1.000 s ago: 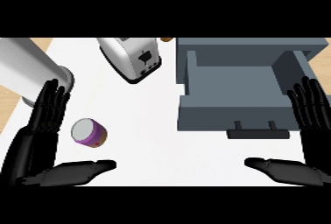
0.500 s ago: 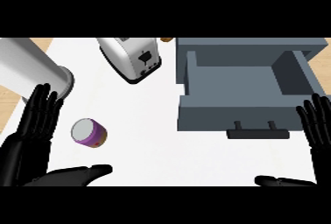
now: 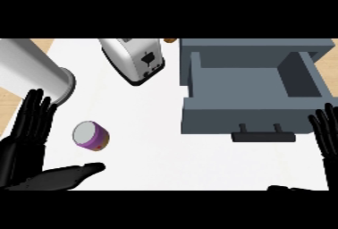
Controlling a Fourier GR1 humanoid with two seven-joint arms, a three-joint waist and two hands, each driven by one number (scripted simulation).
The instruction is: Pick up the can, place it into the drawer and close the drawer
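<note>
A short purple can with a pale grey round lid point(image 3: 90, 135) lies tilted on the smooth white bench point(image 3: 165, 147) at the lower left of the frame, free of both hands. The left black robot hand point(image 3: 26, 143) sits beside it at the left edge, fingers straight and pointing up the frame, thumb stretched out below the can; it is open and holds nothing. The right black robot hand point(image 3: 325, 136) shows only partly at the right edge, its fingers also straight and spread, open, with the palm cut off by the frame.

At the upper right stands the boxy grey open drawer point(image 3: 251, 116), matte, with a dark bar handle point(image 3: 263, 136) on its front panel. A shiny silver toaster point(image 3: 134, 60) lies angled at the top centre. A large smooth silver cylinder point(image 3: 33, 71) fills the upper left, cut off by the edge. A small brown object point(image 3: 170, 40) peeks out behind the toaster, too hidden to identify.
</note>
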